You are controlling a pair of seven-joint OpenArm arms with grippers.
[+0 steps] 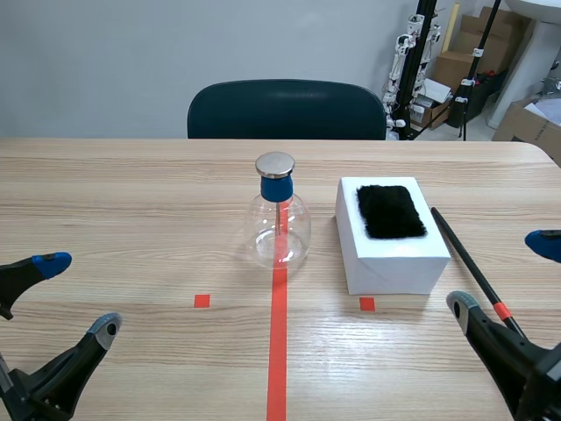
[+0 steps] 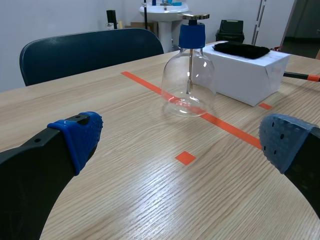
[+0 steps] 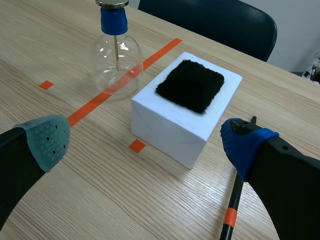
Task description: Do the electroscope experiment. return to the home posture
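The electroscope (image 1: 280, 217), a clear glass flask with a blue collar and a metal disc on top, stands upright at the table's middle on the orange tape line; it shows ahead of both grippers (image 2: 188, 75) (image 3: 115, 52). Right of it sits a white box (image 1: 394, 250) (image 3: 175, 122) (image 2: 250, 75) with a black fur pad (image 1: 391, 211) (image 3: 191, 86) on top. A thin black rod (image 1: 473, 267) (image 3: 235, 197) with an orange band lies on the table beside the box. My left gripper (image 1: 54, 298) (image 2: 180, 142) and right gripper (image 1: 501, 276) (image 3: 145, 140) stand open and empty near the front edge.
A dark blue chair (image 1: 287, 110) is pushed against the table's far edge. Cardboard boxes (image 1: 526, 123) and stands fill the room's back right. Bare wood (image 1: 131, 210) spreads left of the flask.
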